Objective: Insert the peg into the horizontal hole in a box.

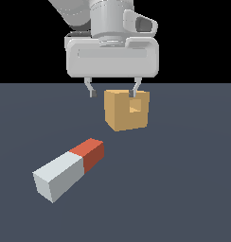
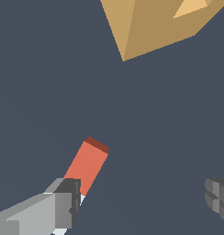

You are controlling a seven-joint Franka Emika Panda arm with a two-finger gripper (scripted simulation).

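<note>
Hiding part of the hole (image 1: pixel 134 109), the wrist view crops the box (image 2: pixel 155 25) (claw (image 1: pixel 114 90) spread).

Peg (image 1: pixel 68 168) lies before box (image 1: pixel 126 110), well apart.

box (image 2: pixel 155 23) cropped in wrist view, peg's (image 2: pixel 88 166) white length behind fingers (image 2: pixel 63 204)

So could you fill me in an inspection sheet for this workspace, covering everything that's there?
Surface: flat dark grey-blue floor.
Job's things: long grey-white square bar with a red end, the peg, lying flat, unheld; tan-orange cube, the box, apart from it; its small square hole is empty.
Clutter: nothing seen.
Grippers: pale grey two-fingered gripper open, above the floor, holding nothing.
Cables: nothing seen.
Surroundings: plain black background.
</note>
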